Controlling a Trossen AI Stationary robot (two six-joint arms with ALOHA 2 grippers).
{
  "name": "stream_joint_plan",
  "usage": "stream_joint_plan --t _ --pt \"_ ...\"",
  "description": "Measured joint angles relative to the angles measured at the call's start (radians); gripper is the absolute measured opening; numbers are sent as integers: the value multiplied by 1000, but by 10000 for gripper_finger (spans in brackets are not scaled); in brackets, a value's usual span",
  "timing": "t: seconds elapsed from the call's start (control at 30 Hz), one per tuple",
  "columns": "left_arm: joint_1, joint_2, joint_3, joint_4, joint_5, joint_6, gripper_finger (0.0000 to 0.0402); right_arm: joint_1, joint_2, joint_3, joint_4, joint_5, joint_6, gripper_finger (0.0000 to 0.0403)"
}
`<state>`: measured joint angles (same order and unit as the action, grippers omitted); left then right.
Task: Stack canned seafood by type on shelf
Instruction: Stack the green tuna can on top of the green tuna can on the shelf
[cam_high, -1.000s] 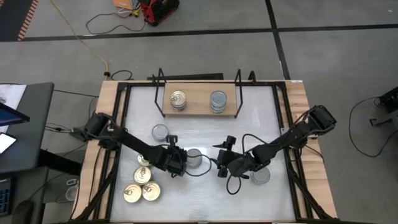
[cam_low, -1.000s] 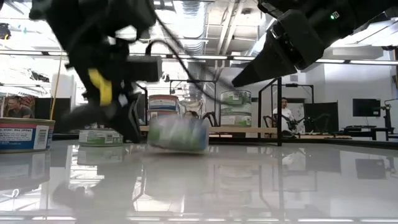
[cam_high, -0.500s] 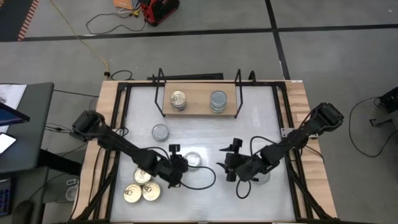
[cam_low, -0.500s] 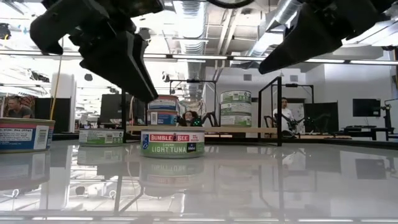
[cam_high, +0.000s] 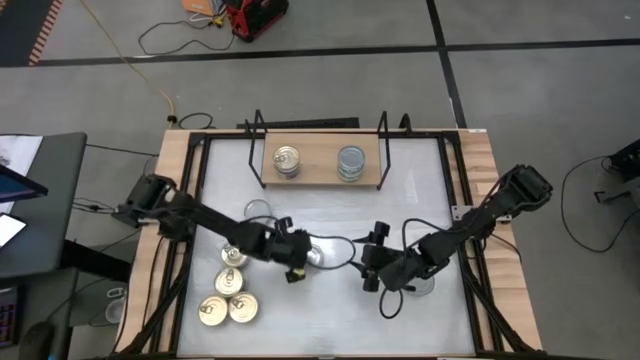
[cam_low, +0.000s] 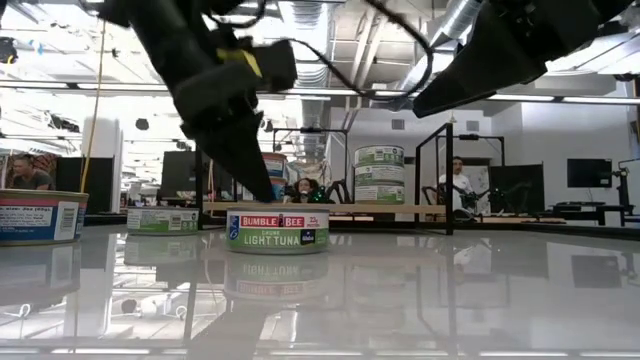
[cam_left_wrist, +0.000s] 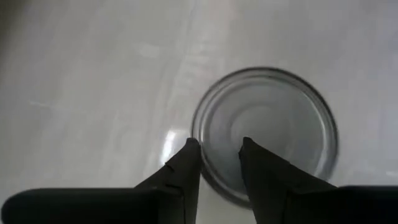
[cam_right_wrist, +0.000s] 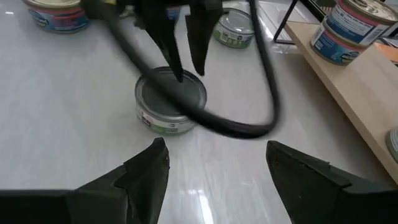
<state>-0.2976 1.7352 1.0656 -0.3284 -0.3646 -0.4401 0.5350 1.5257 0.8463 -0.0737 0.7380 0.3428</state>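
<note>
Silver-lid tin (cam_high: 313, 254): released, upright on table mid-area, no longer tilted in grip. Left gripper (cam_high: 296, 257): fingers parted, above tin rim. Right gripper (cam_high: 366, 262): drawn back.

Right gripper (cam_right_wrist: 214, 165) fingers spread wide in foreground, nothing between them. Ahead on white tabletop (cam_right_wrist: 62, 112): silver-lid tin (cam_right_wrist: 170, 104), upright, green-white label. Left gripper (cam_right_wrist: 185, 46) hangs above it, fingers pointing down, slightly apart, tips at the lid. Black cable (cam_right_wrist: 205, 118) loops across the tin. Shelf (cam_right_wrist: 348, 81) board nearby with a stacked tin (cam_right_wrist: 348, 28). Another silver tin (cam_right_wrist: 235, 28) and a red-labelled tin (cam_right_wrist: 56, 14) sit farther back.
</note>
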Motion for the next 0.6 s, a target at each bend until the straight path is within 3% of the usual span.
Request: stream_joint_plan --t 0.23,0.43,0.6 --pt "84 -5 -72 78 97 -10 80 0 0 0 0 1 -3 295" --pt "120 -5 -102 91 121 -36 14 0 0 0 0 1 -3 295" --pt "130 -3 -103 71 126 -37 1 0 0 0 4 -5 0 295"
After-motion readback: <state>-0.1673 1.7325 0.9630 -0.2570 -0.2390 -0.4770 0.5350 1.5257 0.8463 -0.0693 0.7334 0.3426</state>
